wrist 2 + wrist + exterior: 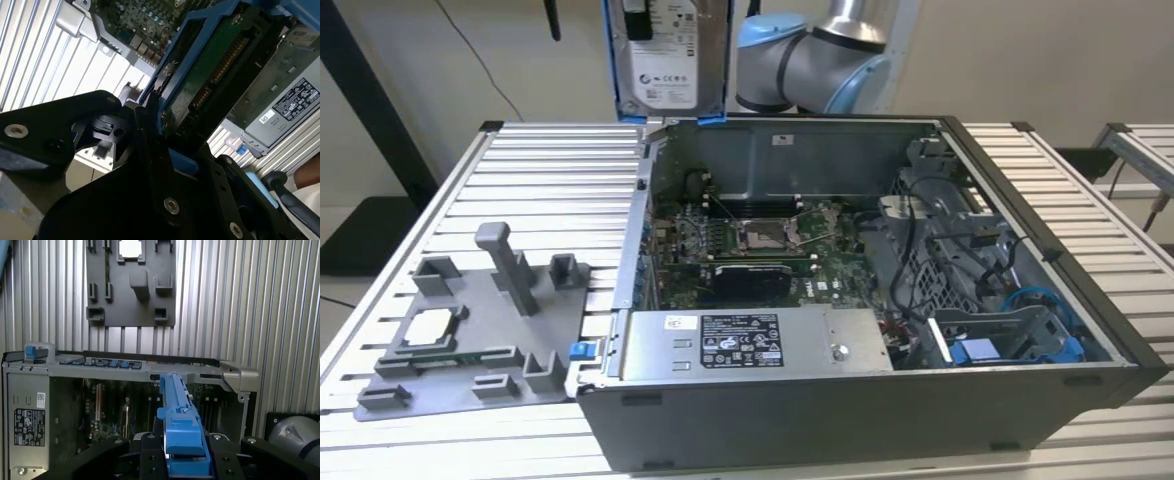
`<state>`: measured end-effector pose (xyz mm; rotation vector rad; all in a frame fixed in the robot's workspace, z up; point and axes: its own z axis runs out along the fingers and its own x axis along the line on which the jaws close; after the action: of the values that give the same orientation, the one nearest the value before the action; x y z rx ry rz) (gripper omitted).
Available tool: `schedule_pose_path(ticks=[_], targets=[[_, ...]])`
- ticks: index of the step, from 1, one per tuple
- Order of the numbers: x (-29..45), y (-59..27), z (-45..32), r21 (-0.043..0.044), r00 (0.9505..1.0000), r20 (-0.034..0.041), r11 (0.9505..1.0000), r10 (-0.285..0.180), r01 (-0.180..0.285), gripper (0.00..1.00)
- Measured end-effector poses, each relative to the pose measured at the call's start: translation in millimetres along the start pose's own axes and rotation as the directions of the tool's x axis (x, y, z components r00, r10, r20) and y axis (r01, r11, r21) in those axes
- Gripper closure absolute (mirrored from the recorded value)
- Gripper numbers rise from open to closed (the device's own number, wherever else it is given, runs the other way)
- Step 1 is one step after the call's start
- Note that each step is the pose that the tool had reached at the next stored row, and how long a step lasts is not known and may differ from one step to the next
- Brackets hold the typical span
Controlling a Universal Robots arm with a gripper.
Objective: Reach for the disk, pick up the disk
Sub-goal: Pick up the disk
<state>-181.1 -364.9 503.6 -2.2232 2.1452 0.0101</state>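
The disk [670, 60], a silver-grey drive with a white label and blue side rails, hangs upright in the air, its lower edge just above the far rim of an open computer case [1041, 240]. In the first wrist view the gripper [182, 460] is closed on the disk, its black fingers clamping one blue rail [177, 405]. The hold seems to sit on plastic at one edge, so the rail could flex or slide and drop the disk. Directly beneath lies the exposed motherboard [761, 235], which a fall would strike. A low sideways move could catch the case wall. Inside the case are also a labelled power supply [747, 342] and tangled cables [961, 250]. A grey fixture tray [467, 340] rests on the slatted table [534, 180] beside the case.
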Motion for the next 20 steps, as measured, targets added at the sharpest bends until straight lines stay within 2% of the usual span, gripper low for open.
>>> schedule_pose_path(ticks=[20], targets=[[3.3,-90.7,2.9,-0.0078,1.0000,0.0004,1.0000,0.000,0.000,1.00]])
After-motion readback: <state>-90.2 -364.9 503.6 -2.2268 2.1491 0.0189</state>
